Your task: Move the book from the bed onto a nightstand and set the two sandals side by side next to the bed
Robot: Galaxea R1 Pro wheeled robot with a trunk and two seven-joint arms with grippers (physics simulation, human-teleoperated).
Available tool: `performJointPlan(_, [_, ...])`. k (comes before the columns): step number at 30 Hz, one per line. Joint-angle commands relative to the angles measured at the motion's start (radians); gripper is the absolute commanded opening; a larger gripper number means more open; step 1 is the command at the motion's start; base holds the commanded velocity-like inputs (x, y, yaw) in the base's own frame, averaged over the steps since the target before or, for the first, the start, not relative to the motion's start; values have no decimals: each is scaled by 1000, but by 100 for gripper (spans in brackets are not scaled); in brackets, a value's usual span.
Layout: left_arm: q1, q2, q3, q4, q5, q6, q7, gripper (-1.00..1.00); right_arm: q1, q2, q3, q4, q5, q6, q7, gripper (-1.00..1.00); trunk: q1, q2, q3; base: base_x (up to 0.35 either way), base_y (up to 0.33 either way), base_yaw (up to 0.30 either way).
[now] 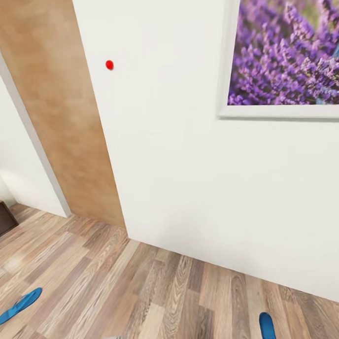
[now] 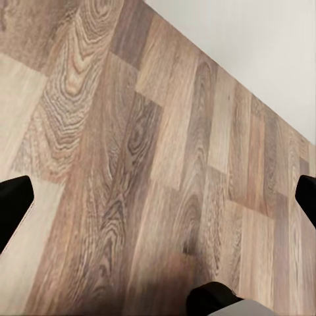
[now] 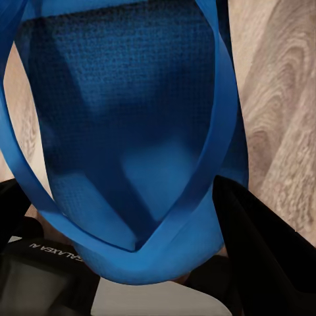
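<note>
One bright-blue sandal lies flat on the wood-plank floor at the lower left of the head view. The second sandal fills the right wrist view, strap up, and my right gripper is shut on its end, black fingers on either side. Its blue tip pokes up at the head view's bottom edge. My left gripper is open above bare floor, holding nothing. The book and the bed are out of view.
A white wall stands close ahead with the purple lavender picture at upper right. A light wooden door panel is at left. A dark-brown furniture corner shows at the left edge.
</note>
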Motion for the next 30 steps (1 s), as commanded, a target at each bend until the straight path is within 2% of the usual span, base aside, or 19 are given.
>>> performJointPlan(1, [0,0,2,0,9,10,-4,100,-1,-1,6,-1,-11,4,1,-100,0,0,-1,308,0,1])
performJointPlan(9, [0,0,2,0,9,10,-4,100,-1,0,6,-1,-11,4,0,-100,0,0,-1,262,0,84])
performJointPlan(30, [0,0,2,0,9,10,-4,100,-1,-1,7,-1,-11,4,-4,-100,0,0,-1,15,0,251])
